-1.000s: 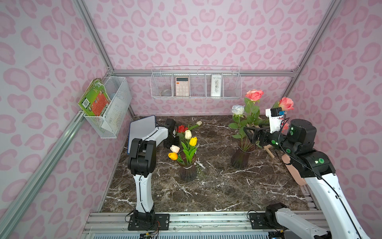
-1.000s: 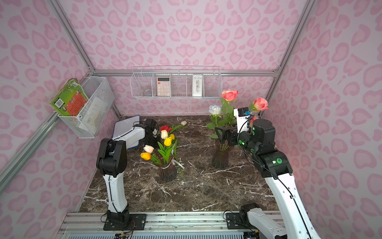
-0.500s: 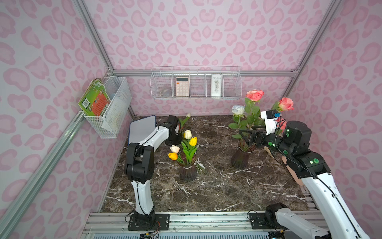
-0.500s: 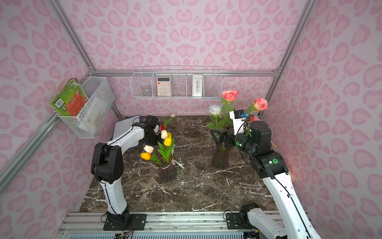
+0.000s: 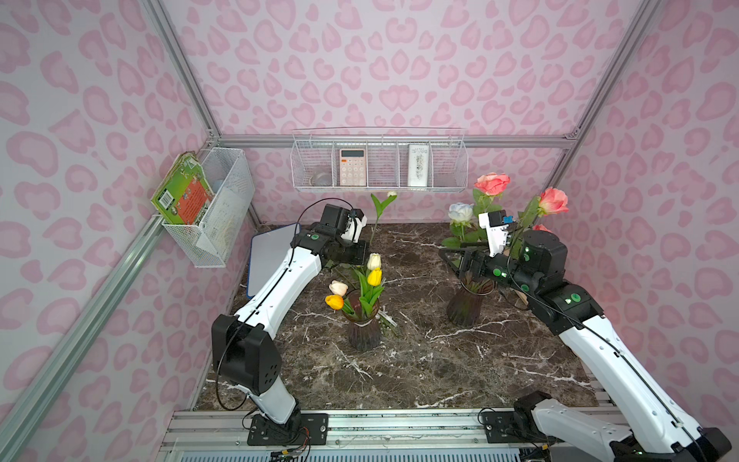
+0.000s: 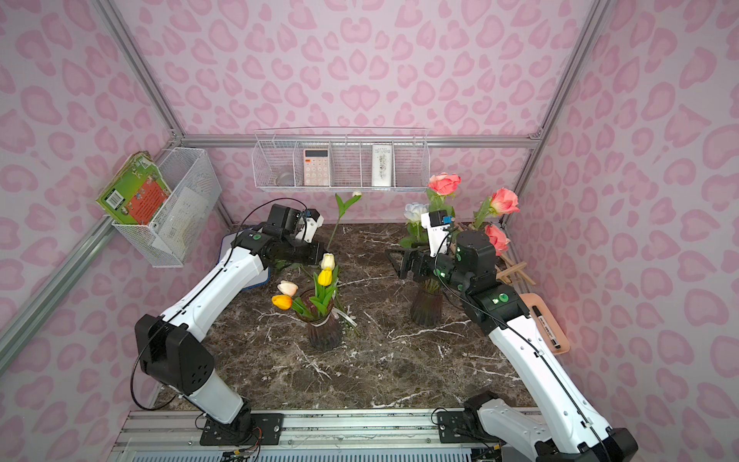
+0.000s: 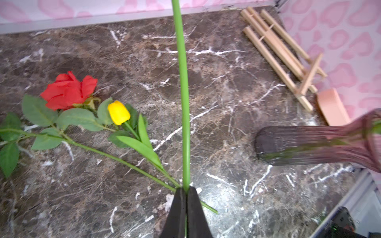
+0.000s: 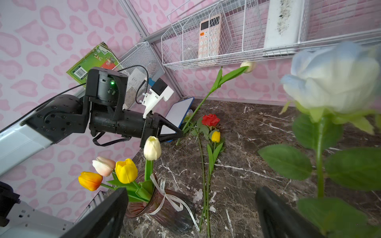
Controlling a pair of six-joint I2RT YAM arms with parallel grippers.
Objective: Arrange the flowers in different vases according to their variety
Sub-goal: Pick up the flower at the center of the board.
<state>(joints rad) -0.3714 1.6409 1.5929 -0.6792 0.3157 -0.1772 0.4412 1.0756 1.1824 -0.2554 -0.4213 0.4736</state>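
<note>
My left gripper (image 7: 186, 188) is shut on the green stem (image 7: 183, 92) of a white-budded tulip (image 5: 390, 194), which it holds upright above the table's back. Several tulips stand in the ribboned vase (image 5: 364, 332), which is also the vase (image 6: 324, 332) and the vase (image 8: 165, 208). Roses, one white-blue (image 8: 334, 78) and three pink (image 5: 492, 184), fill the flared vase (image 5: 464, 308), seen too as the vase (image 7: 309, 146). A red rose (image 7: 68, 90) and a yellow tulip (image 7: 118, 112) lie on the marble. My right gripper (image 8: 191, 190) hangs open beside the rose vase with nothing between its fingers.
Two wire baskets hang on the walls: one (image 5: 380, 168) at the back holds a calculator, one (image 5: 216, 212) on the left holds a green book. A white tablet (image 5: 272, 256) leans at the back left. At the right lie a wooden easel (image 7: 282, 55) and a pink tray (image 6: 548, 320).
My left gripper has closed on the tulip stem and raised it, so the bud now points up towards the back basket. My right gripper has shifted a little to the left.
</note>
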